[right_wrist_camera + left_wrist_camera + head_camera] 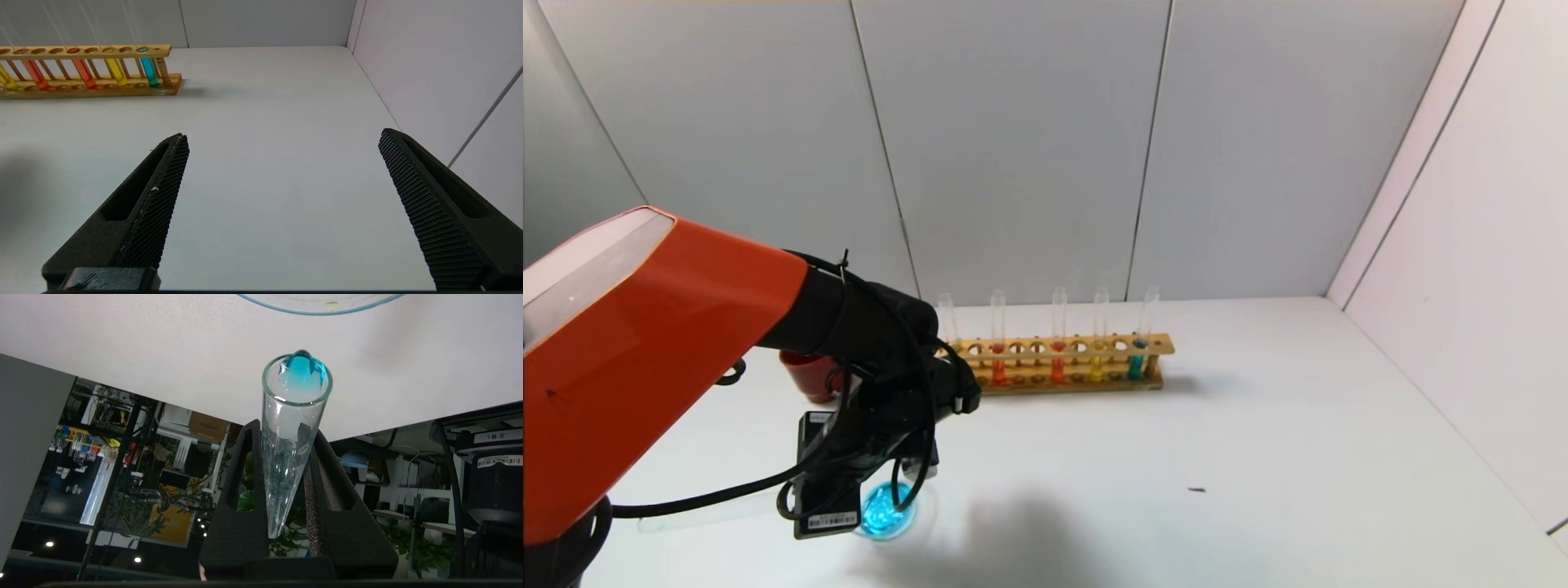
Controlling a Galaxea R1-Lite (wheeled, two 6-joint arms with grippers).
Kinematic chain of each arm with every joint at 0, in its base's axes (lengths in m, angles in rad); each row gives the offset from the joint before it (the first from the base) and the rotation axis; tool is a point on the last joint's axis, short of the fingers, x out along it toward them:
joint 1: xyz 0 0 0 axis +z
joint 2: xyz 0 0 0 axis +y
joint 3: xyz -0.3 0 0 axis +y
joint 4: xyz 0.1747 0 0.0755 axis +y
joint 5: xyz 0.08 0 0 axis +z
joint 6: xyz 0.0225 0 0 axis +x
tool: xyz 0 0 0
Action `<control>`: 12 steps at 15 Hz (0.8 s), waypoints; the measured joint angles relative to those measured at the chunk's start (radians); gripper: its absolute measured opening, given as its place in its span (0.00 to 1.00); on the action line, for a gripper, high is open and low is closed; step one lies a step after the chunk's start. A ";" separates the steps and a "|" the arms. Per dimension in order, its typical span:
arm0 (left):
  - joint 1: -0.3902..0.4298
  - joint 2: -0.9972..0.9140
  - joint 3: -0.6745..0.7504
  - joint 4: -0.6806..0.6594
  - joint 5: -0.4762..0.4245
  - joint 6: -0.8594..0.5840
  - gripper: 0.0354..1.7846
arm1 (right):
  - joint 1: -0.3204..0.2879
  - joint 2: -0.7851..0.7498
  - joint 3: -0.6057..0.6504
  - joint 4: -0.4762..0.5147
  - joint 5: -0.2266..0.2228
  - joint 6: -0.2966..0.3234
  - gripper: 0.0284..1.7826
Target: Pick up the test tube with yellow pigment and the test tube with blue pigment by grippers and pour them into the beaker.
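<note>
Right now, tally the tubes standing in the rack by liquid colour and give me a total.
In the rack:
Pale yellow tube: 1
Golden yellow tube: 1
Orange-red tubes: 2
Teal tube: 1
Total: 5
Not counted: the blue tube, clamped in the left gripper.

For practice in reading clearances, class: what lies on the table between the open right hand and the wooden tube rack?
Nothing. In the right wrist view, bare white table runs from the right hand to the rack.
</note>
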 joint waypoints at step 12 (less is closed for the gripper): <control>-0.008 0.027 -0.030 0.031 0.006 -0.005 0.16 | 0.000 0.000 0.000 0.000 0.000 0.000 0.95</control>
